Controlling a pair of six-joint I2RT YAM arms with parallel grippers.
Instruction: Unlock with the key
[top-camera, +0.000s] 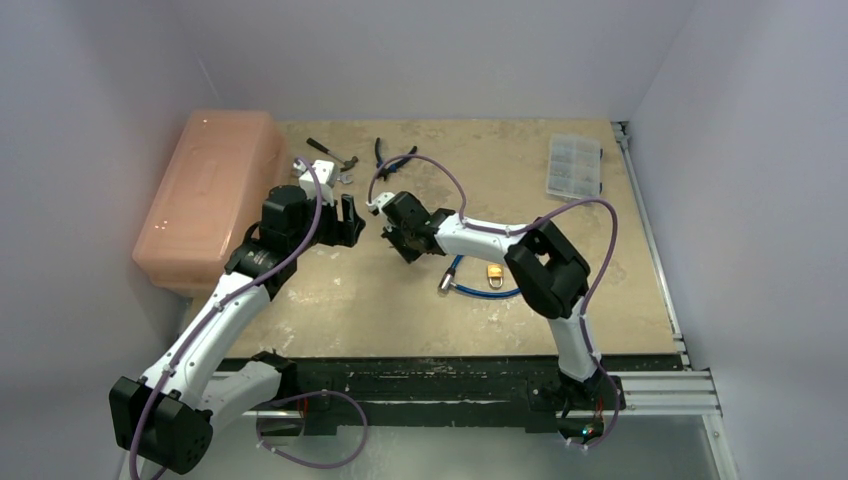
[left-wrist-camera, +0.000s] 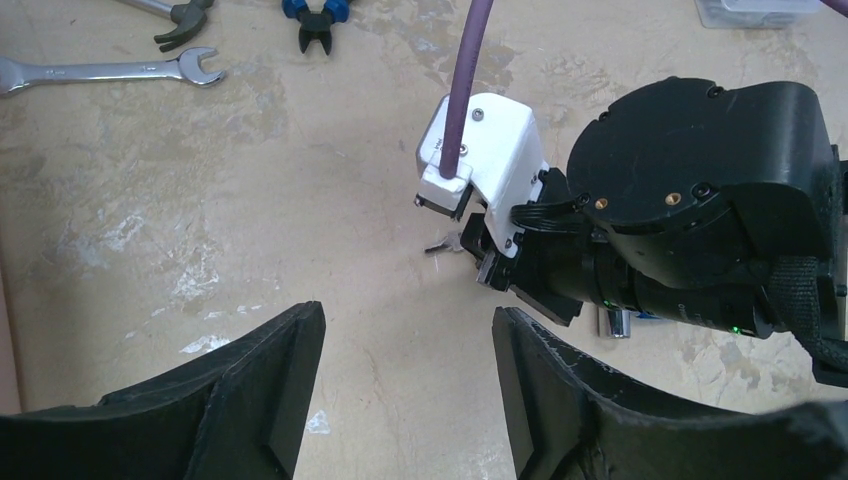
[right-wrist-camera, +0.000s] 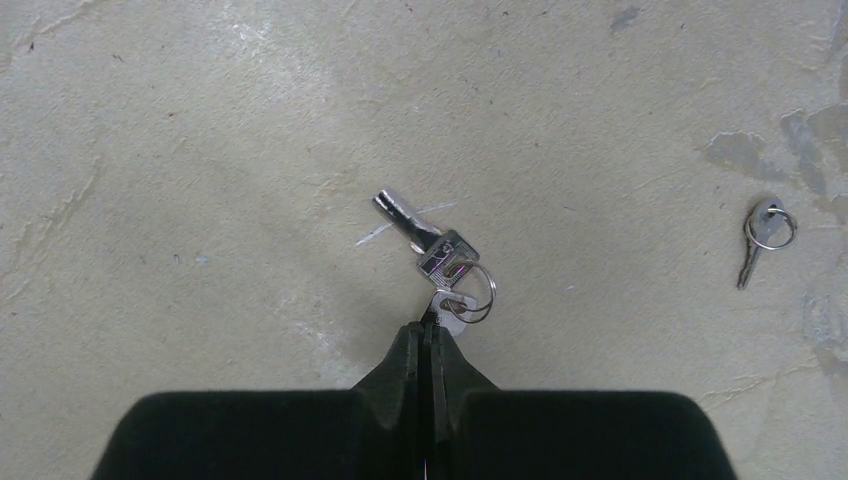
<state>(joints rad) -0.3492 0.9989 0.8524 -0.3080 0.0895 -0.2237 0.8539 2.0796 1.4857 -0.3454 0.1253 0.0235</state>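
1. Right now the right gripper (right-wrist-camera: 432, 338) has its two black fingers (right-wrist-camera: 398, 375) pressed together with no gap. They nip the near end of the tiny silvery metal key (right-wrist-camera: 446, 262), which is a small bunch on a thin wire ring.
2. From the right wrist, the key reaches straight out from the fingertips. One flat head is caught at the tips, with the ring just to their right. Beyond it, a second rectangular, stamped head carries a short blunt blade slanting away to the left over the mottled beige tabletop (right-wrist-camera: 200, 150).
3. Whether the bunch rests on that surface or hangs just clear of it cannot be told.
4. Well off to the right of those fingers, a separate lone silvery key on its own ring (right-wrist-camera: 764, 232) lies flat.
5. The left gripper (left-wrist-camera: 408, 345) holds nothing; its chunky black fingers (left-wrist-camera: 265, 385) stand wide apart. The key is a small glint ahead of their gap.
6. Far beyond the left fingers, to the left, lie a long silver open-end wrench (left-wrist-camera: 110, 70) and blue-handled pliers (left-wrist-camera: 315, 18).
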